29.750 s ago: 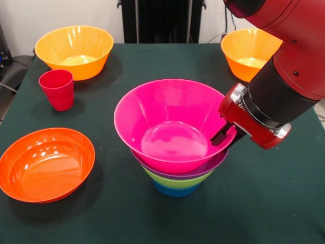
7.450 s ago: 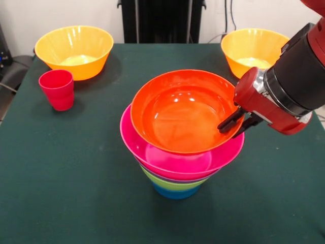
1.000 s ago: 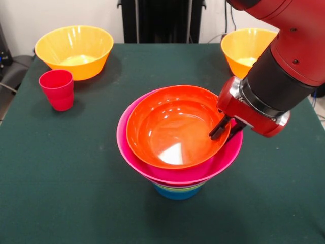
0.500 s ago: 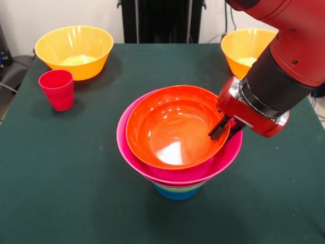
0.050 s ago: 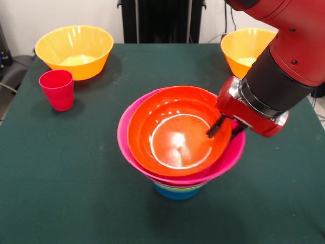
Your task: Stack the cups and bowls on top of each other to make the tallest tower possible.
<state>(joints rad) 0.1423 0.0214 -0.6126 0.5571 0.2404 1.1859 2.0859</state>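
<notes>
Tower [image 5: 177,190], mid-table: blue base up to pink bowl [image 5: 231,157], orange bowl [image 5: 175,134] nested on top. Gripper [image 5: 223,129] at orange rim, jaws apart astride it. Unstacked: two yellow bowls [image 5: 76,51] [image 5: 244,51], red cup [image 5: 57,89].

Dark green table [image 5: 76,193], pale wall [image 5: 61,15] behind, black stand [image 5: 162,20].

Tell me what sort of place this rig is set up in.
Probably a robotics lab or test cell, not a kitchen: a dark green cloth-covered table, toy-bright plastic bowls like the orange bowl, a bare white wall and a black stand behind.
</notes>
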